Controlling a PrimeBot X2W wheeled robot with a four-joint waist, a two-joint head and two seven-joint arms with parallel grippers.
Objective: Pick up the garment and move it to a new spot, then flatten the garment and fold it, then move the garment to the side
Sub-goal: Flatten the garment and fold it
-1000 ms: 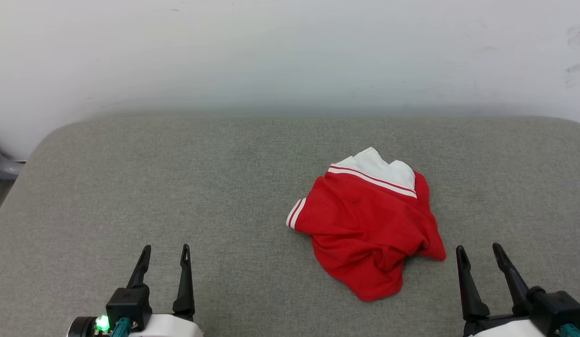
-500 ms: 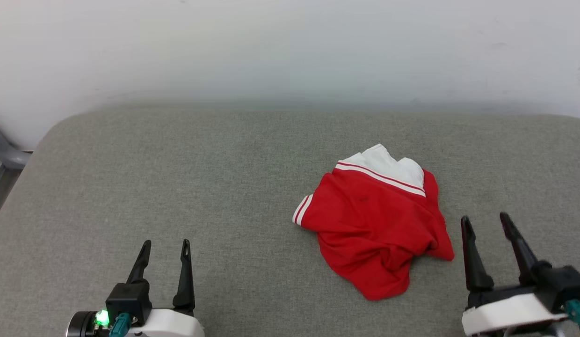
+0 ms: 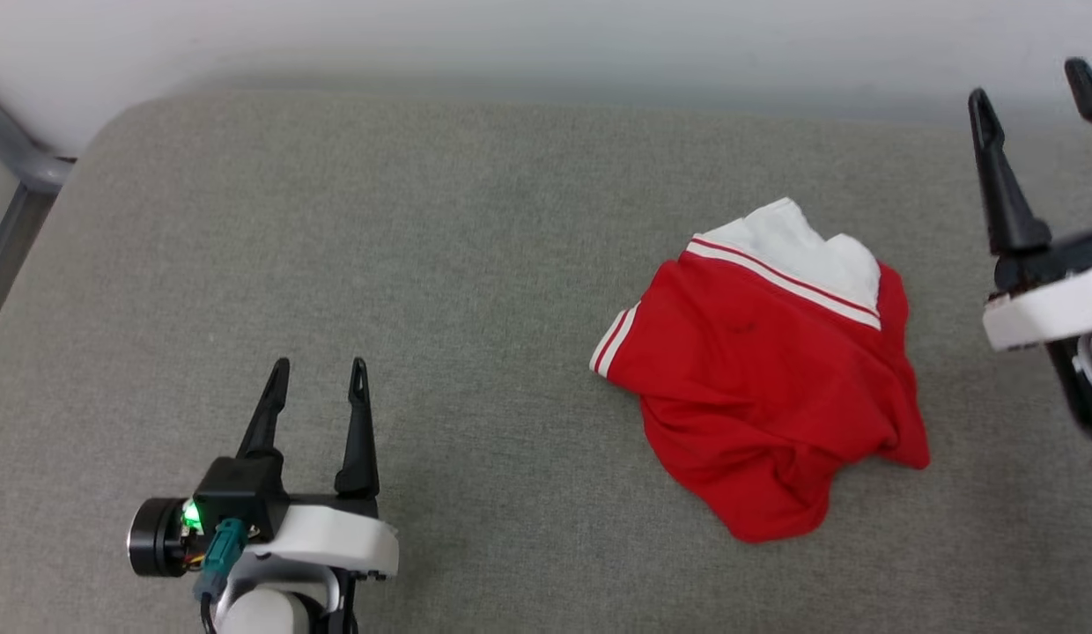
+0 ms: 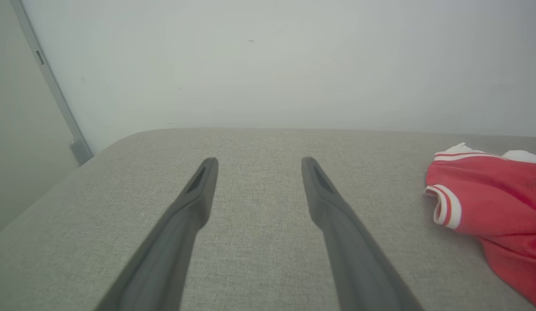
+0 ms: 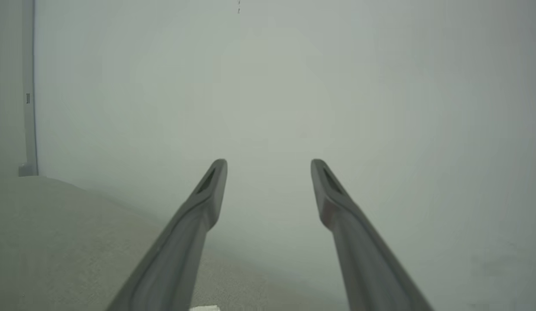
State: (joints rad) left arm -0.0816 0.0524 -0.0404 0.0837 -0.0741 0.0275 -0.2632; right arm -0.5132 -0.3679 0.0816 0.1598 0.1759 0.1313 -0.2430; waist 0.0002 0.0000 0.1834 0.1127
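Nearest, the left gripper [image 3: 320, 363] is sitting low over the grey cushion [image 3: 475, 264]. Its two dark fingers are spread apart and holding nothing. The garment [image 3: 757, 387] is lying off to its right, well apart from it, in a crumpled red heap with a white part showing at the back. Farther off, the right gripper [image 3: 1029, 79] is hanging near the garment's right side, not touching it. Its fingers are spread wide and pointing at the pale wall [image 3: 511, 35].

One garment [image 3: 757, 396], one left pincer [image 3: 320, 363], one right pincer [image 3: 1026, 79], one grey cushion [image 3: 423, 264], one wall [image 3: 511, 35]
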